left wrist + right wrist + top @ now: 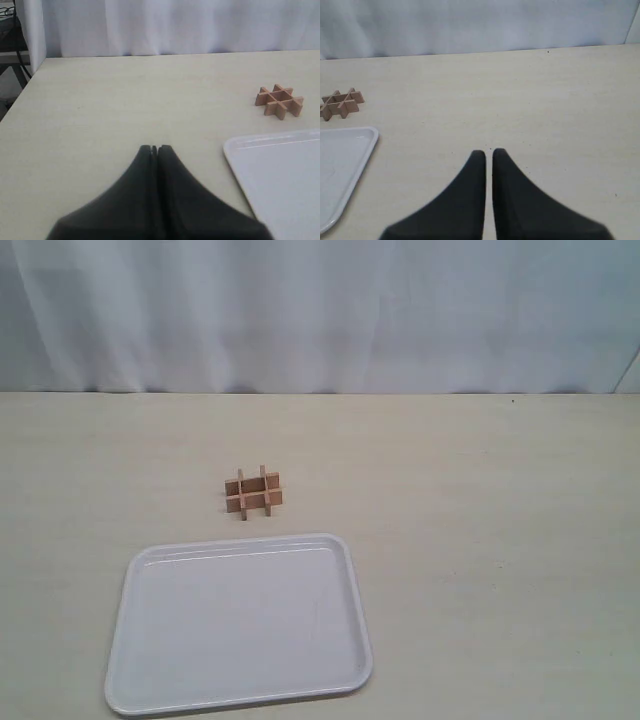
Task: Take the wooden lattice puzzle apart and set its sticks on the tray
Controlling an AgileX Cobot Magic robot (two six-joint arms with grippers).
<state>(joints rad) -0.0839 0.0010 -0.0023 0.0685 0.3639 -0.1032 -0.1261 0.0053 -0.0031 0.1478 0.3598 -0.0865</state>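
The wooden lattice puzzle [253,492] stands assembled as a small light-brown hash shape on the table, just behind the tray [150,640]. The white tray is bare inside. No loose sticks show anywhere. Neither arm appears in the exterior view. In the left wrist view my left gripper [154,148] is shut with nothing in it, well short of the puzzle [279,101] and beside the tray's corner [240,147]. In the right wrist view my right gripper [488,152] is shut with a thin slit between its fingers, empty, far from the puzzle [341,103] and the tray [362,150].
A pale wooden table [480,520] carries everything, with a white curtain [320,310] hanging along its far edge. The table's left edge [25,85] and a dark stand beyond it show in the left wrist view.
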